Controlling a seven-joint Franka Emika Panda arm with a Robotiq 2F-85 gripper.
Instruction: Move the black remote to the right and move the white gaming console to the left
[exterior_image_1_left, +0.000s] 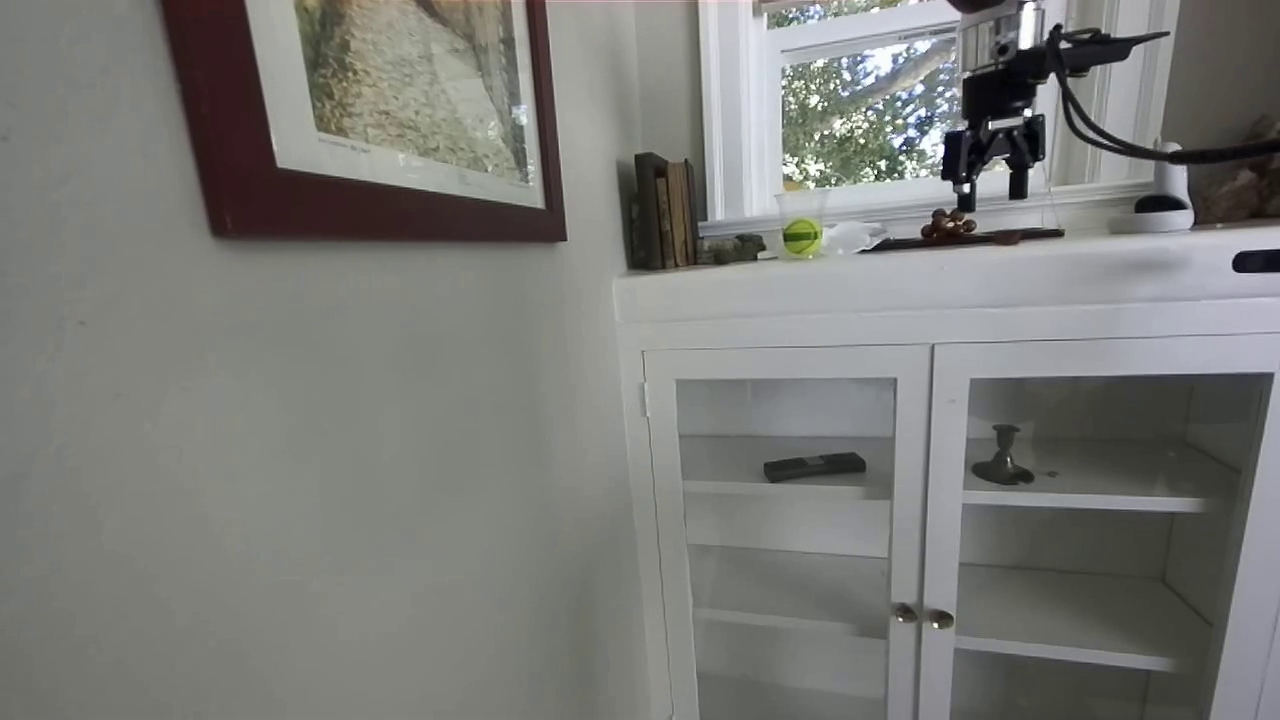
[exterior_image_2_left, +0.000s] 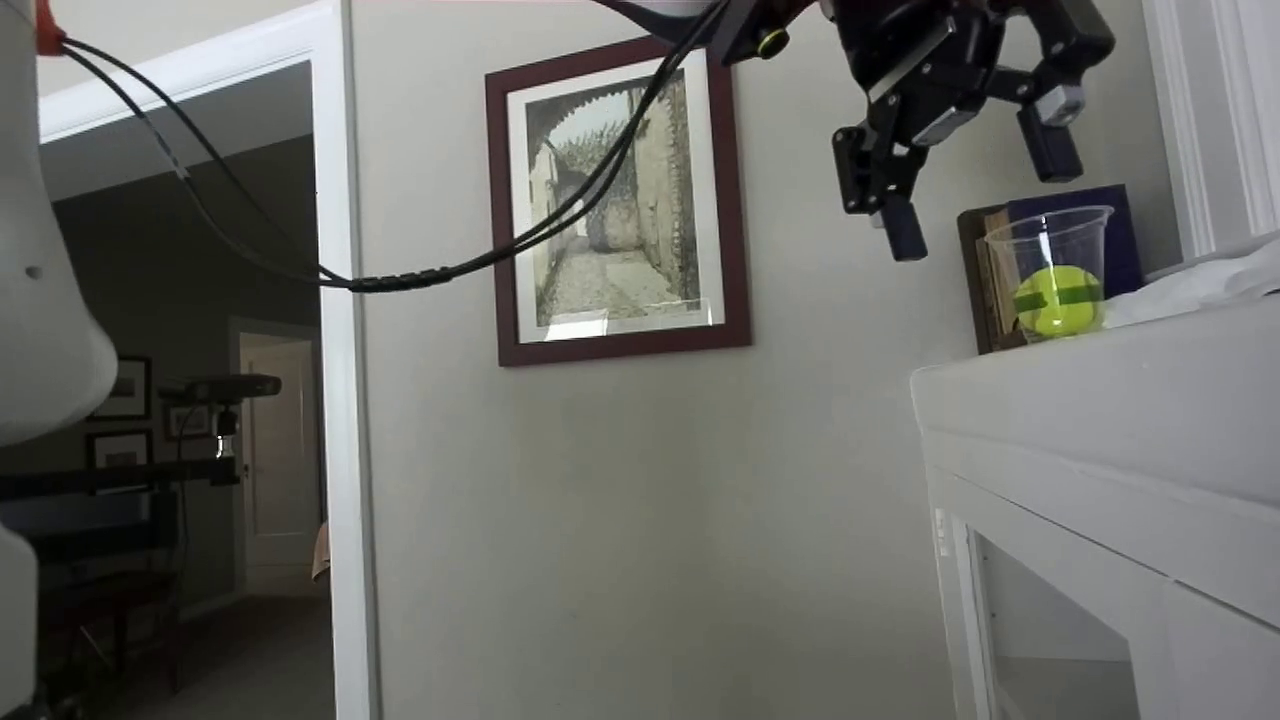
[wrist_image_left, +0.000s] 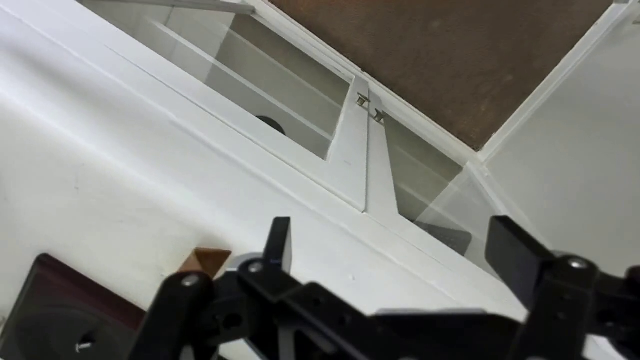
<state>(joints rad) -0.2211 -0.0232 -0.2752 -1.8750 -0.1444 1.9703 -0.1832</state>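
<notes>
The white gaming console appears as a small white upright piece on a round base at the countertop's right in an exterior view. Behind the cabinet's closed glass lies a black remote-shaped bar, partly visible in the wrist view too. A long dark sliver rests on the countertop; the wrist view shows it as a broad reddish-dark board. Which one is the black remote, I cannot tell for sure. My gripper hangs over the countertop's front edge, open, with nothing between its fingers.
A clear cup with a yellow-green ball, crumpled plastic and upright books stand left on the countertop. Brown balls sit below the gripper, a brown wooden block beside the board. A window rises behind.
</notes>
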